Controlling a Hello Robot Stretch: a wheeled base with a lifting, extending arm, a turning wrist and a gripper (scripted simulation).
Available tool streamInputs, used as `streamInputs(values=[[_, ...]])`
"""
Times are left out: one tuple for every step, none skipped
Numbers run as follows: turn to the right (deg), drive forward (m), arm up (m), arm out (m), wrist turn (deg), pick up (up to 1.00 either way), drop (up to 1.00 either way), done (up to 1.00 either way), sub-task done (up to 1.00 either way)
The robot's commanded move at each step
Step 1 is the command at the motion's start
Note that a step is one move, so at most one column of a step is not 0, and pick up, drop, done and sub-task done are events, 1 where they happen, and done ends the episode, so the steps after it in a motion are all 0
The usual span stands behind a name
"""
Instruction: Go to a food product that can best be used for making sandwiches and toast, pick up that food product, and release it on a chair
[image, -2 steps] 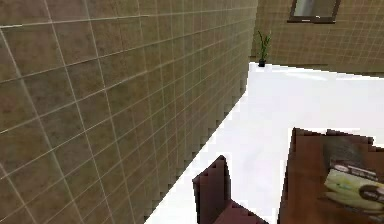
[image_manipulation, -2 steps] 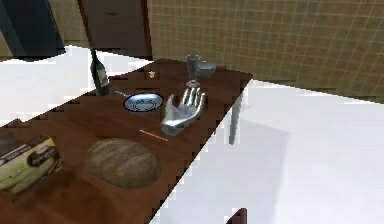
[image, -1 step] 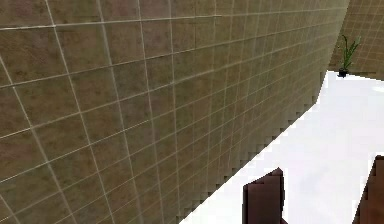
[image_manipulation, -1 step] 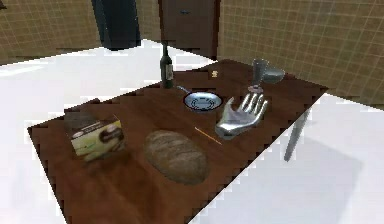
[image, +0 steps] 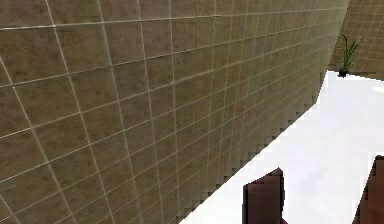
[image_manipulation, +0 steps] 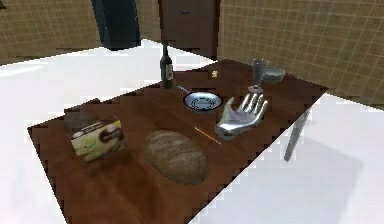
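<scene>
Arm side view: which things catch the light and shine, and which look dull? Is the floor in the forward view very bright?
In the arm side view, the silver hand sculpture carries bright highlights and the table has a faint sheen, while the loaf looks matte. In the forward view, the white floor is bright and nearly unshaded; the tiled wall is darker.

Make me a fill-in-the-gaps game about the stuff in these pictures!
1. The brown loaf of bread lies on the ____.
2. The silver statue is shaped like a ____.
3. The dark bottle is not lying down; it stands ____.
4. In the forward view, a green ____ stands in the far corner.

Missing words: table; hand; upright; plant.
</scene>
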Motion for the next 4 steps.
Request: streamInputs(values=[[0.0,0.0,0.38,0.0,0.0,0.0,0.0,0.0,0.0],[0.0,0.0,0.0,0.2,0.0,0.0,0.0,0.0,0.0],[0.0,0.0,0.0,0.0,45.0,0.0,0.0,0.0,0.0],[0.0,0.0,0.0,0.0,45.0,0.0,0.0,0.0,0.0]])
